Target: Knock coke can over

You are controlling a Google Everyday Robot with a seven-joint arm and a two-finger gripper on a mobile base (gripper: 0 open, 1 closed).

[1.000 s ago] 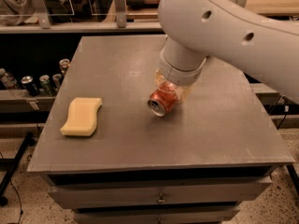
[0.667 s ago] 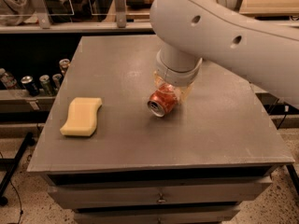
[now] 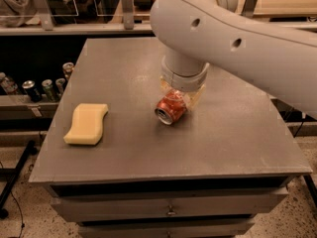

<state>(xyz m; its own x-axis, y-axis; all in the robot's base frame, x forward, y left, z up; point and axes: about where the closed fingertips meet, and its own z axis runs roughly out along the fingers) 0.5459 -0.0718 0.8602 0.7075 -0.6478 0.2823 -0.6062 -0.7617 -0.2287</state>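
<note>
The red coke can lies on its side near the middle of the grey table, its silver top facing the front left. My gripper hangs straight down from the big white arm and sits right over the can's rear end, touching or nearly touching it. The wrist and arm hide the far end of the can.
A yellow sponge lies on the table's left side. Several small dark and silver cans stand on a lower shelf to the left of the table. A shelf rail runs behind the table. Drawers sit below the table's front edge.
The arm has swung a little leftward over the table. The can stays lying in the same spot under the gripper.
</note>
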